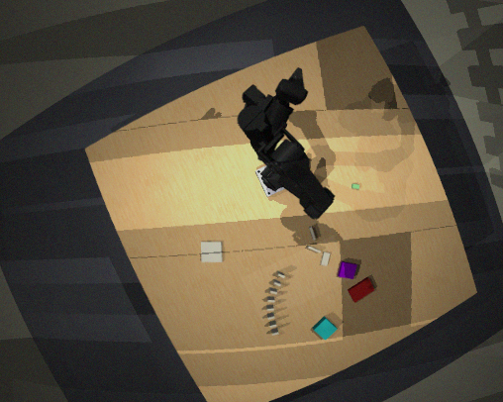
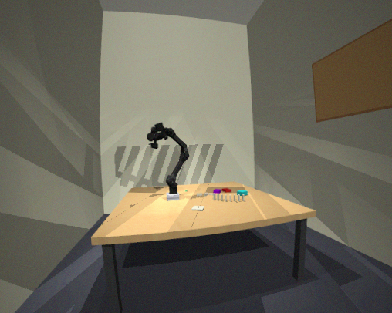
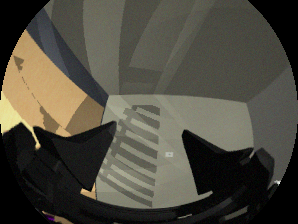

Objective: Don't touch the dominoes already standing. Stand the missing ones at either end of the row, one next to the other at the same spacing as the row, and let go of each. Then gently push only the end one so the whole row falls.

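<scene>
A curved row of several pale dominoes [image 1: 269, 307] [image 2: 226, 198] stands upright on the table. Three loose dominoes lie between the arm's base and the row: one in shadow [image 1: 314, 233], a thin-looking one [image 1: 313, 249] and a broad, flat-looking one [image 1: 325, 258]. Exactly which face each rests on is hard to tell. My gripper [image 3: 151, 129] is open, with nothing between the fingers. It is raised high above the table, on the far side of the base from the dominoes, and the wrist view shows mostly wall between the fingers.
A purple block [image 1: 348, 269] [image 2: 217, 191], a red block [image 1: 361, 289] [image 2: 226, 190] and a teal block [image 1: 325, 328] [image 2: 242, 193] lie beyond the loose dominoes and beside the row. A white square [image 1: 211, 251] [image 2: 197, 208] lies on the row's other side. A small green piece [image 1: 355, 186] lies near the base.
</scene>
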Robot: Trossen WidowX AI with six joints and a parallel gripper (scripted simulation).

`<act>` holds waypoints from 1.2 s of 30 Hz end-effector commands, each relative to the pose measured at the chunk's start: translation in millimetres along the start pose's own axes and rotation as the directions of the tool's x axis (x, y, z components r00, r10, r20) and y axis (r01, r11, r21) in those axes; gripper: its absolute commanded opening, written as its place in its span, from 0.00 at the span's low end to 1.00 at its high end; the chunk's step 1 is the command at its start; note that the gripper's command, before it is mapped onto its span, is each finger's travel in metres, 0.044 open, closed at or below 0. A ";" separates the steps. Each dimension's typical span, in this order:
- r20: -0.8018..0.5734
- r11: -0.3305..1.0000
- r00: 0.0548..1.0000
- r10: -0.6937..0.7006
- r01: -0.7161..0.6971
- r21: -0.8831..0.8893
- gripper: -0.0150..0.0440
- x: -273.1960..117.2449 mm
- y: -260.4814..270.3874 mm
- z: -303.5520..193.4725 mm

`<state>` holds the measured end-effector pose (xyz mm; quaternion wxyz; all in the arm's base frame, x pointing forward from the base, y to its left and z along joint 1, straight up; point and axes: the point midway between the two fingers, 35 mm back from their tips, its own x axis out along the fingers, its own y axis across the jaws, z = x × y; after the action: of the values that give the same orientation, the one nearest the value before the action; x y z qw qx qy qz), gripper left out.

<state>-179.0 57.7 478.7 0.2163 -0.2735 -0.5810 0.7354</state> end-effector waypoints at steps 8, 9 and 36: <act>0.243 0.993 0.964 0.113 -0.119 0.011 1.00 -13.7 33.5 65.2; 0.282 0.990 0.950 0.134 -0.142 0.008 1.00 -18.2 39.8 75.8; 0.725 0.673 0.143 0.673 -0.526 -0.520 1.00 -297.9 209.6 175.0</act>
<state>-107.4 -284.6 370.1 -0.3926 -0.0695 -0.4971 0.7707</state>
